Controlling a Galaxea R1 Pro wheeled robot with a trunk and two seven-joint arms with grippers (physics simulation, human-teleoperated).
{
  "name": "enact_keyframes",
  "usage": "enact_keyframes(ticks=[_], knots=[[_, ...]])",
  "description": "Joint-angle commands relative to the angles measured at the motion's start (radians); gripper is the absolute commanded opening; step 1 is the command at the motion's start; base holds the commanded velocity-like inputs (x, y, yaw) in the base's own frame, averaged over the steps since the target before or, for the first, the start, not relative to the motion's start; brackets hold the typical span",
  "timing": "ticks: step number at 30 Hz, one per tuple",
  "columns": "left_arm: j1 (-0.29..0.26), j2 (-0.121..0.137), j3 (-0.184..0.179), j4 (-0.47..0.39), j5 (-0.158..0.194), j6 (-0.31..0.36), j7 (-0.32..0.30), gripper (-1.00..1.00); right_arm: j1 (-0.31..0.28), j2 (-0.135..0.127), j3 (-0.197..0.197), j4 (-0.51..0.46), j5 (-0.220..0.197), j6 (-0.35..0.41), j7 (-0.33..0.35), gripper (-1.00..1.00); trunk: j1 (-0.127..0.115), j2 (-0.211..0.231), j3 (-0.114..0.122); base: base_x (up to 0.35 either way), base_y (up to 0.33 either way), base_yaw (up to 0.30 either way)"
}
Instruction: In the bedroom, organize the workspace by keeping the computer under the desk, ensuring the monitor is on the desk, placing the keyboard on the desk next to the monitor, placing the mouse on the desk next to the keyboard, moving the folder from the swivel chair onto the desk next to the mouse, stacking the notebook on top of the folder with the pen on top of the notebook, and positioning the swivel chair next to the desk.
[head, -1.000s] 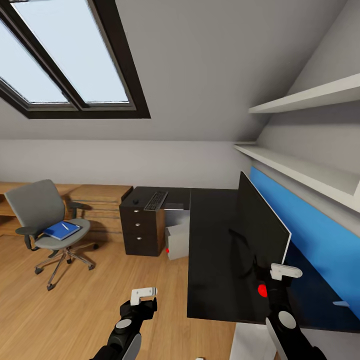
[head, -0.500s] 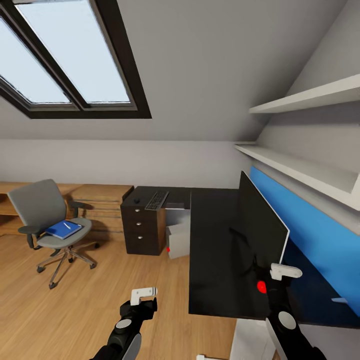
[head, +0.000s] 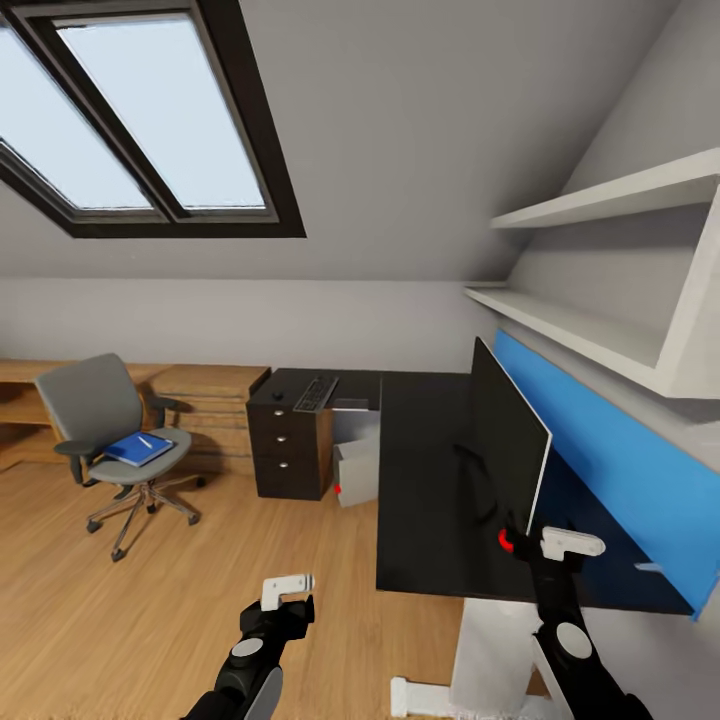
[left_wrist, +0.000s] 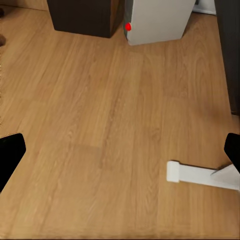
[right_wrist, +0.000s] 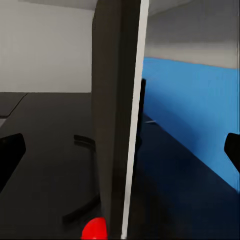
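Fingers of the right gripper (right_wrist: 120, 150) stand wide apart, with one monitor (head: 508, 445) edge-on between them near the desk's (head: 425, 480) near edge. The left gripper (left_wrist: 120, 145) hangs spread and empty over wooden floor (head: 150, 600). One computer (head: 356, 470) sits under the desk. At the far end lie one keyboard (head: 314, 393) and one mouse (head: 277, 396). One swivel chair (head: 110, 440) carries one folder (head: 138, 448).
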Motion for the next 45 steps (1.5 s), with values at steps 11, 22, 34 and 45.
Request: enact_keyframes(ticks=[11, 22, 34, 45], knots=[[-0.001, 0.001, -0.001, 0.003, 0.01, 0.0, 0.009, 1.0, 0.0, 0.012, 0.001, -0.034, -0.016, 0.132, -0.03, 1.0, 0.0, -0.001, -0.001, -0.333, 0.0, 0.0], [-0.001, 0.011, 0.001, 0.225, 0.009, -0.054, 0.01, 1.0, 0.033, 0.1, 0.001, -0.019, -0.183, 0.334, -0.033, 1.0, 0.0, -0.001, -0.001, -0.332, 0.021, 0.0], [-0.001, 0.011, 0.0, 0.624, 0.007, -0.333, 0.004, 1.0, 0.091, 0.126, 0.01, 0.31, -0.197, 0.175, -0.024, 1.0, 0.0, -0.001, -0.001, -0.289, 0.195, 0.0], [-0.001, 0.012, 0.004, 0.703, 0.01, -0.395, 0.007, 1.0, 0.092, 0.128, 0.019, 0.441, -0.191, 0.059, -0.016, 1.0, -0.019, 0.034, 0.015, -0.113, 0.108, 0.001]])
